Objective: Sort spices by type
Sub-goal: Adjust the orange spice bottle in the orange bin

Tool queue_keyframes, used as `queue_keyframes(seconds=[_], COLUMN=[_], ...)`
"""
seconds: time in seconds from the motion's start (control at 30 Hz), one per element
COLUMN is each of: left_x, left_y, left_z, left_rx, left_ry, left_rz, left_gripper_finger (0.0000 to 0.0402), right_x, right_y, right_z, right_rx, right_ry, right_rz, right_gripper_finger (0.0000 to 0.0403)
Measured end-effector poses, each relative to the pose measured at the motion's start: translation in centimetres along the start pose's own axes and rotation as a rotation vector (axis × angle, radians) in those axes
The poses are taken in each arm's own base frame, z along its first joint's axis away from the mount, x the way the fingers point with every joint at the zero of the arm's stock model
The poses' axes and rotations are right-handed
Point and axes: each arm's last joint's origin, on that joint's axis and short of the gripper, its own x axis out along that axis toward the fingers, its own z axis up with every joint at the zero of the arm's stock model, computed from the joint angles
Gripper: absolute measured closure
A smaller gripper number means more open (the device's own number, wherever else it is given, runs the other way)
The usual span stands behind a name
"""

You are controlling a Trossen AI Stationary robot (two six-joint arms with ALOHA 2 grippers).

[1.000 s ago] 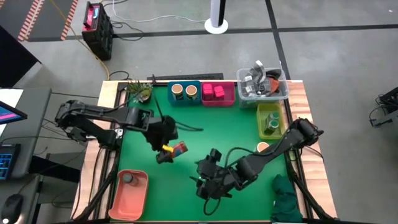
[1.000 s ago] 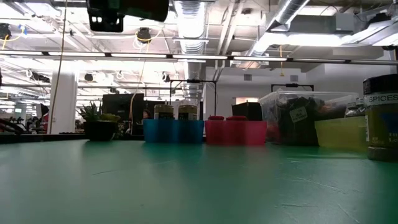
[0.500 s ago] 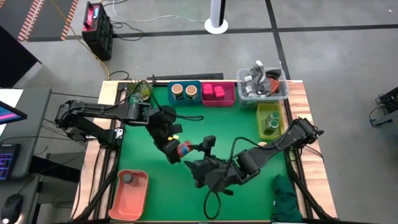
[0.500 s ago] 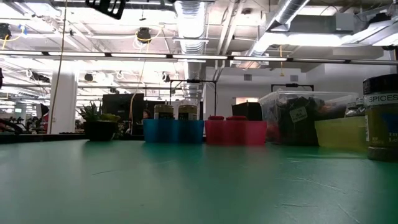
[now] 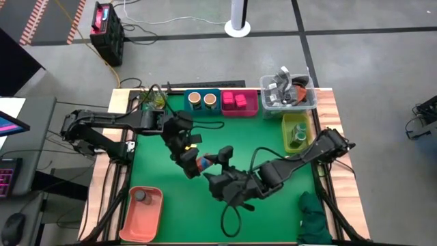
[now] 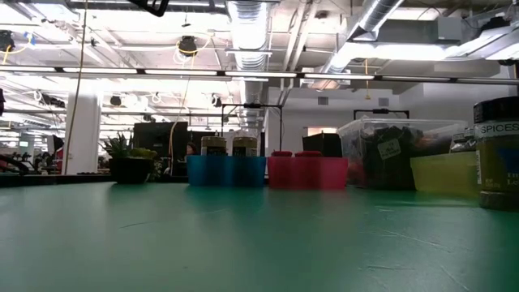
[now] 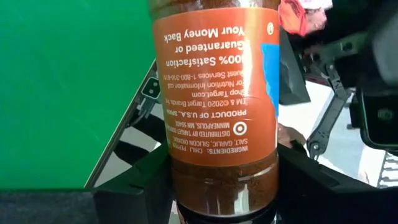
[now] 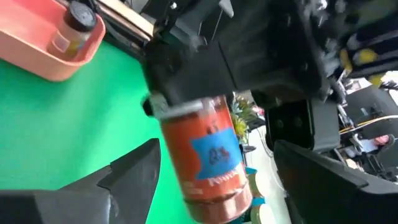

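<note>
1. High view: the left end effector (image 5: pixel 193 160) is over the middle of the green bench (image 5: pixel 239 133), clamped on an orange-labelled spice jar (image 5: pixel 202 164); most of the jar is hidden by the arm here.
2. The left wrist view shows that jar (image 7: pixel 217 106) filling the frame, gripped between the dark fingers at its lower part; its top is cut off by the picture edge.
3. The right end effector (image 5: pixel 217 162) sits just beside the jar. In the right wrist view its two fingers (image 8: pixel 134 171) stand spread apart on either side of the jar (image 8: pixel 208 155), not touching it as far as can be seen.
4. Along the far edge stand a blue bin (image 5: pixel 202 102) with two tan-topped jars, a pink bin (image 5: pixel 239 102) with magenta packs, and a clear tub (image 5: pixel 288 92). A yellow-green bin (image 5: pixel 295 130) lies near the right edge.
5. A salmon tray (image 5: pixel 140 213) at the near left corner holds one grey-lidded jar (image 5: pixel 140 196).
6. The low view shows only a dark sliver of an arm at its top edge; the held jar is out of frame.
</note>
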Motion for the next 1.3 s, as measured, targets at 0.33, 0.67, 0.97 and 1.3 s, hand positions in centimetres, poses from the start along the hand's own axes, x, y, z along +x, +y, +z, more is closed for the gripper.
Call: queue_keyframes(seconds=[0.33, 0.67, 0.97, 1.3], left_x=[0.0, 0.0, 0.0, 0.0], left_y=[-0.2, -0.6, -0.6, -0.6], left_z=[-0.1, 0.0, 0.0, 0.3], left_rx=[0.022, 0.081, 0.121, 0.346], left_ry=[0.040, 0.050, 0.050, -0.055], left_rz=[-0.032, -0.071, -0.069, -0.026], left_gripper_finger=[0.0189, 0.0189, 0.0189, 0.0123], right_x=[1.4, 1.9, 1.2, 0.5], right_y=[-0.8, -1.2, -0.7, 0.1], right_z=[-0.5, -0.6, -0.4, -0.5], right_rx=[0.014, 0.030, 0.016, 0.220], right_ry=[-0.002, -0.003, -0.010, 0.019], right_rz=[0.079, 0.081, 0.095, 0.120], right_gripper_finger=[0.0069, 0.0078, 0.0150, 0.0178])
